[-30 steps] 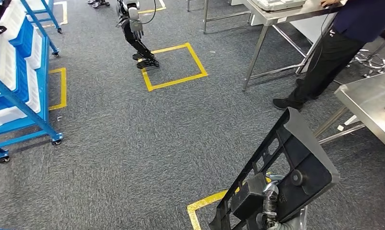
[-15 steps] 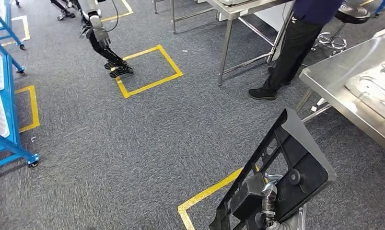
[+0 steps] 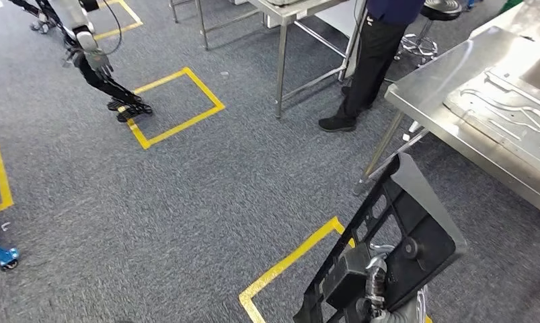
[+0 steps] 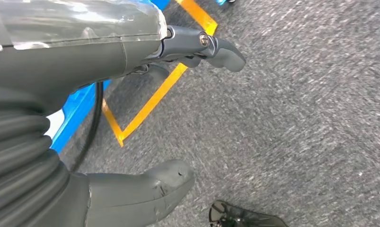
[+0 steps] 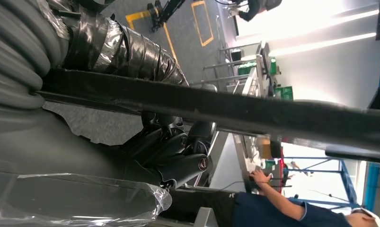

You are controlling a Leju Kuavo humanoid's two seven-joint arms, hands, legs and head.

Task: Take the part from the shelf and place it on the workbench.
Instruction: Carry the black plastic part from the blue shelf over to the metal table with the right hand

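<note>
Part, a black ribbed plastic panel, is being held upright by the right hand, whose fingers are clamped around its lower frame. Just beyond it, the steel table is standing to the right, carrying a flat metal plate. Removal from the shelf appears complete; placement on the table is not yet done. The left wrist view is showing the left hand hanging over grey carpet, fingers apart and holding nothing. The head view is adding a person beside another table.

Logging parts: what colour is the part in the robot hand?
Black part, grey edge; head view.
</note>
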